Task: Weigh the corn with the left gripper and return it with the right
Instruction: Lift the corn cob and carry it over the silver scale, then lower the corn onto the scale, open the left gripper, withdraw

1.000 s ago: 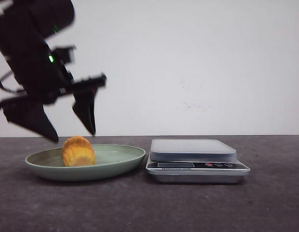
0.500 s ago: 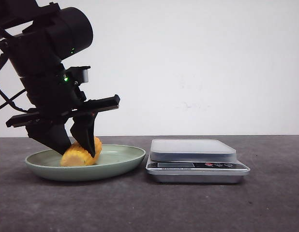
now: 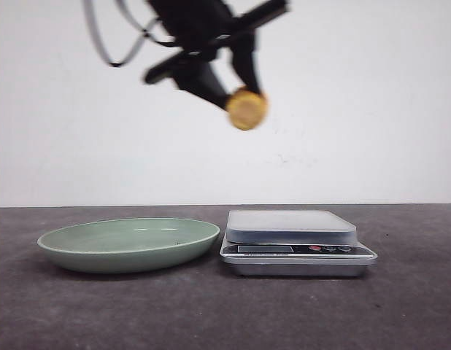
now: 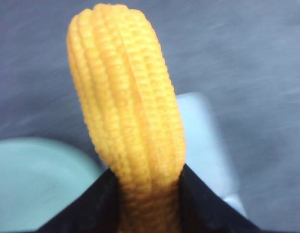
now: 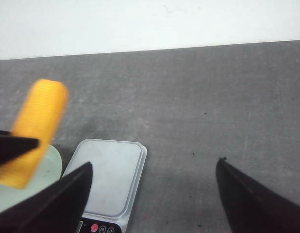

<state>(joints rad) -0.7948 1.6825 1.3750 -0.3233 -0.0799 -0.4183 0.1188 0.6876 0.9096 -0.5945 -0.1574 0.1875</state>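
My left gripper [image 3: 236, 91] is shut on the corn [image 3: 247, 109], a stubby yellow-orange cob, and holds it high in the air, roughly over the gap between the green plate [image 3: 65, 246] and the scale [image 3: 291, 226]. In the left wrist view the corn [image 4: 128, 107] stands clamped between the two black fingers [image 4: 91, 208]. The right wrist view also shows the corn [image 5: 36, 131] in the air. My right gripper [image 5: 152, 167] is open and empty above the table beside the scale [image 5: 108, 177]. It is out of the front view.
The plate holds nothing and sits at the left on the dark grey table [image 3: 401, 306]. The silver scale stands just right of it, with its buttons [image 3: 329, 249] facing the front. A white wall is behind.
My left gripper shut on the corn in the plate, then lifted it high and carried it right toward the scale. The plate now holds nothing.
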